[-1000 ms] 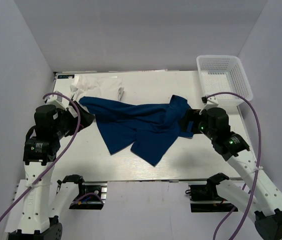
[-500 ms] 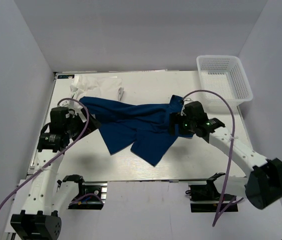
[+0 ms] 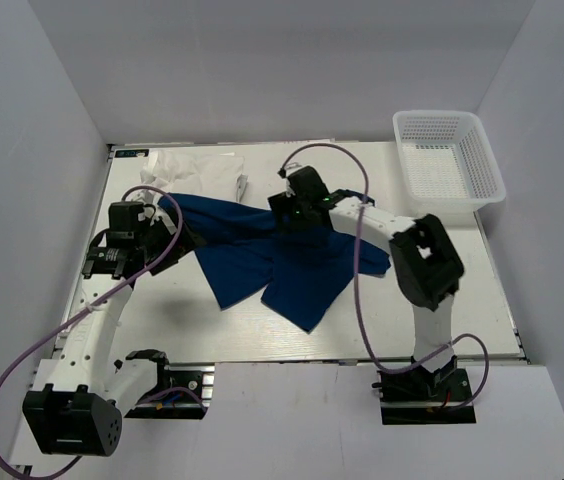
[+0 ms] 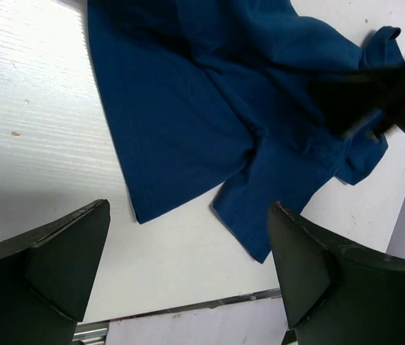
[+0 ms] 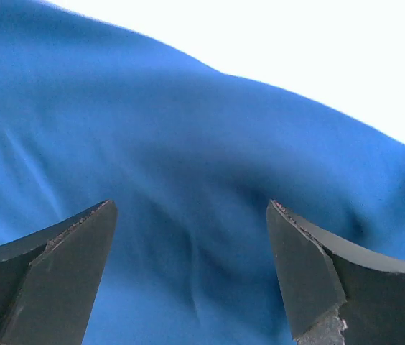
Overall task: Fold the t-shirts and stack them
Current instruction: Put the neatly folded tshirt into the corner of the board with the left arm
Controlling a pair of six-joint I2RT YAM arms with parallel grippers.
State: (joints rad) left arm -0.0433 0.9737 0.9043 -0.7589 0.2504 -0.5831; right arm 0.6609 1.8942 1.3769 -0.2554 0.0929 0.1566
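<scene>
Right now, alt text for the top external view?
A crumpled navy t-shirt lies across the middle of a white table, the right pincer over its centre and the left pincer at its left edge. White t-shirts sit at the far left corner, a white mesh basket at the far right.

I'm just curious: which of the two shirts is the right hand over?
The dark blue shirt, crumpled in the middle; the open right hand is directly above it. The white shirt lies off at the far left, away from that hand.
</scene>
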